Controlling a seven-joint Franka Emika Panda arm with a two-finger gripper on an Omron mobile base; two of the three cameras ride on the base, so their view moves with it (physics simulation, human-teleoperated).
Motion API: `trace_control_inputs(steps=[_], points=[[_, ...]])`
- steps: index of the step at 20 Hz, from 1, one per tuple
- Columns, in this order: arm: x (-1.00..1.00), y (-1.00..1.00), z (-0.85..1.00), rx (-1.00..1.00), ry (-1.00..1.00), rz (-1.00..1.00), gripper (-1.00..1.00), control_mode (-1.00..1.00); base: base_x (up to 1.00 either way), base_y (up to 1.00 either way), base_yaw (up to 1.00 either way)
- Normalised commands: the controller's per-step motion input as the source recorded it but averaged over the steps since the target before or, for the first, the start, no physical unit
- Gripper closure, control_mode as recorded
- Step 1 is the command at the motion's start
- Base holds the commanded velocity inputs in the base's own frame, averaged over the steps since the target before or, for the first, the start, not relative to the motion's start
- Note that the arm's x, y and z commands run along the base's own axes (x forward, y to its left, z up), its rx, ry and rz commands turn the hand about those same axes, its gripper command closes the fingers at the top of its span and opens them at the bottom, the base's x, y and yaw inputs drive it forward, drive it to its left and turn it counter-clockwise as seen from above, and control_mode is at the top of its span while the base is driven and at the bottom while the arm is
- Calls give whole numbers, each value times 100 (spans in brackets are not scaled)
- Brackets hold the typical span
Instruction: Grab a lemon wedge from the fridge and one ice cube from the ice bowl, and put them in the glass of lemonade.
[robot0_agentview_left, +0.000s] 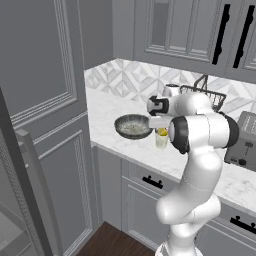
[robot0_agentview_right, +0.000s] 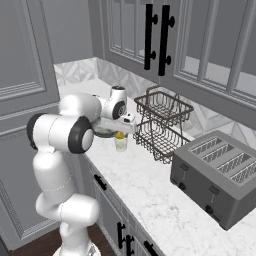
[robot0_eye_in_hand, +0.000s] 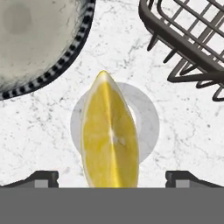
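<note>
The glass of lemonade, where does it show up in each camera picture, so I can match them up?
Left base view: the glass of lemonade stands just right of the ice bowl, partly behind the arm.
Right base view: it is under the gripper, left of the wire rack.
Hand view: its round rim shows in the centre, the lemon wedge over it.
Shared landmark: the ice bowl.

The lemon wedge (robot0_eye_in_hand: 110, 140) is bright yellow with a pale edge. The ice bowl (robot0_eye_in_hand: 39, 39) is dark grey with a black and white striped rim and a pale, speckled inside. The counter (robot0_eye_in_hand: 192, 131) is white with thin grey veins. The wire basket (robot0_eye_in_hand: 188, 39) is dark. The toaster (robot0_agentview_right: 217, 172) is grey. The wall tiles (robot0_agentview_left: 130, 80) have grey and white shapes.
</note>
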Motion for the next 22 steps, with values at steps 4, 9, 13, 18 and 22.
trace_control_inputs(steps=[4,9,13,18,22], points=[[-8,0,14,4,-1,0,-100,-100,0,0,0],[-17,-2,1,2,-2,0,-100,-100,0,0,0],[-20,-1,1,2,-5,0,-100,-100,0,0,0],[-28,-6,1,3,-5,0,-100,-100,0,0,0],[-37,-2,0,2,-6,0,-100,-100,0,0,0]])
